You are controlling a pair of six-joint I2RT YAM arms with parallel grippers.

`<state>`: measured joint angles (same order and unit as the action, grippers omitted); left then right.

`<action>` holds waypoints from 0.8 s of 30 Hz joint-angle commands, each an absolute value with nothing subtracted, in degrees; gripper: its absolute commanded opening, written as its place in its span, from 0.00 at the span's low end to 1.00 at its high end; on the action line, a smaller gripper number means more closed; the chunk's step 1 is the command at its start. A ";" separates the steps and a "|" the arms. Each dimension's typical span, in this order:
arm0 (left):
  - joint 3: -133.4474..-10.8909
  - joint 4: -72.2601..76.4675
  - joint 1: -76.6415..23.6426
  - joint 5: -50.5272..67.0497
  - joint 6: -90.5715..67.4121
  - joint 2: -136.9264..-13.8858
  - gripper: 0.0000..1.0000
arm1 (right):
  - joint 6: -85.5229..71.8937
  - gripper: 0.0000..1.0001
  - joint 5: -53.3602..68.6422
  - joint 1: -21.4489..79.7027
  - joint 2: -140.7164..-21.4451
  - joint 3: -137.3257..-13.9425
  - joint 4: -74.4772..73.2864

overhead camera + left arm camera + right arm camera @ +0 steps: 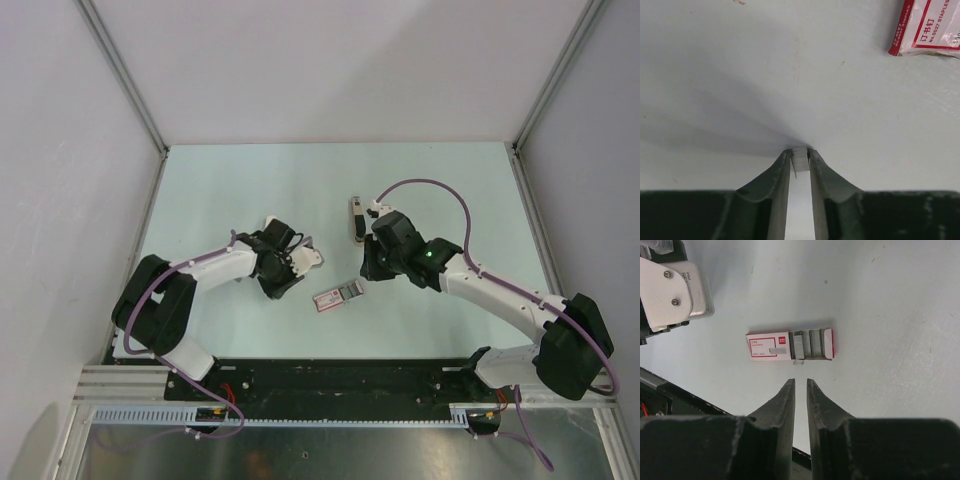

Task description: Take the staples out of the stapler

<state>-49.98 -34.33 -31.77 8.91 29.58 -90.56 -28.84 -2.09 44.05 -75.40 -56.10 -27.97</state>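
Evidently unloaded: staples (800,159) pinched left of the packet (337,296)

Left of the packet, the left gripper (800,155) has its jaws clenched on a short staple strip, low over the table (250,190), probably to set it down. Beyond the packet the stapler (354,218) lies untouched. Right of the packet, the right gripper (800,385) hovers with its jaws nearly together on nothing, likely keeping clear.

The left gripper (800,153) pinches a short strip of staples (799,162) between its fingertips, over the table (740,75). A red-and-white packet (930,25) lies ahead, to its right.
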 commanded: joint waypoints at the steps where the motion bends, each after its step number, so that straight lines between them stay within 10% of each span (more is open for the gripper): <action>1: -49.09 -33.72 -32.33 9.66 30.77 -90.86 0.23 | -29.51 0.19 -2.21 44.29 -73.46 -55.99 -26.35; 15: -62.06 -38.99 -31.85 14.96 26.87 -84.92 0.03 | -29.48 0.17 1.40 43.32 -70.13 -55.97 -23.47; 24: -85.06 -39.21 -24.72 44.85 12.71 -84.57 0.01 | -30.90 0.32 7.26 42.34 -65.40 -55.99 -12.92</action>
<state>-77.17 -39.62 -28.05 25.47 22.11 -85.71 -29.41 3.33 42.87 -68.34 -55.79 -21.47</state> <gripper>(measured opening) 0.165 0.282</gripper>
